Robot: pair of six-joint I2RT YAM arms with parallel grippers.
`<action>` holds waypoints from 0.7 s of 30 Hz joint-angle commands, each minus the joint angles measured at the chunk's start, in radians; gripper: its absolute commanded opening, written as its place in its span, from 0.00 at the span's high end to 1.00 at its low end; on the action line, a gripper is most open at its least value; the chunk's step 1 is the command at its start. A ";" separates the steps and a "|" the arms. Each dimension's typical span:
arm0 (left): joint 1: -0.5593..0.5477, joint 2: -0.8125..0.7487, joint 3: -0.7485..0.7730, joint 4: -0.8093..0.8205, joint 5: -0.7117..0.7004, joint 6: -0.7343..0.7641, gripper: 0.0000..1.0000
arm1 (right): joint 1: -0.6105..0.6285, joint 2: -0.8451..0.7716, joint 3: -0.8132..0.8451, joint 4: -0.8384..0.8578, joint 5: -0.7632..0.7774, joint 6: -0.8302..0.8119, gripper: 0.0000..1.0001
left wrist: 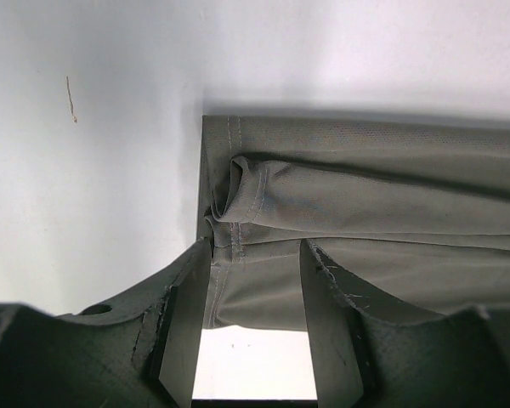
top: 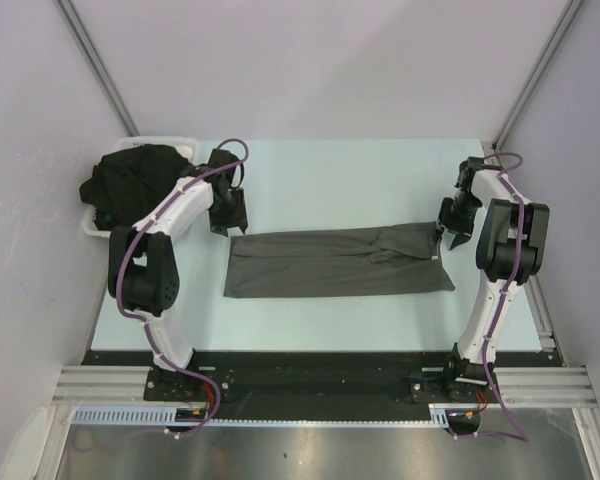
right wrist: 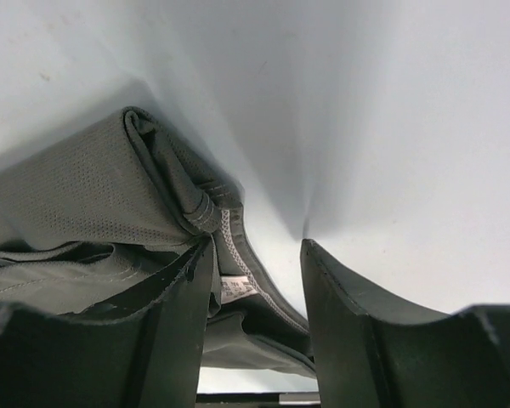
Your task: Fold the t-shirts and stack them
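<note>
Between the released left fingers and released right fingers lies the folded grey t-shirt.

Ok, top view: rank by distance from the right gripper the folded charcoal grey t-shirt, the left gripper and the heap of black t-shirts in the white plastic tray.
1. Folded charcoal grey t-shirt: its right end beside the right gripper.
2. Left gripper: at the shirt's left end.
3. Heap of black t-shirts: far-left corner, in the white plastic tray.

left tool; right tool: black | links white | cables purple
</note>
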 commanded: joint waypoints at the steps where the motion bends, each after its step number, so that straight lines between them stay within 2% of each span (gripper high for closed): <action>1: -0.005 -0.039 0.005 0.018 0.008 0.002 0.48 | 0.000 -0.009 -0.025 0.052 -0.028 0.012 0.49; 11: -0.005 -0.048 -0.011 0.010 -0.008 0.001 0.49 | 0.016 0.034 -0.050 0.079 -0.070 0.026 0.51; 14: -0.005 -0.055 -0.015 0.013 -0.014 -0.003 0.48 | 0.025 0.049 -0.062 0.088 -0.084 0.028 0.60; 16: -0.005 -0.055 -0.014 0.009 -0.017 -0.003 0.49 | 0.032 0.064 -0.070 0.096 -0.088 0.029 0.62; 21: -0.005 -0.056 -0.009 0.004 -0.020 -0.003 0.48 | 0.045 0.084 -0.079 0.104 -0.107 0.028 0.83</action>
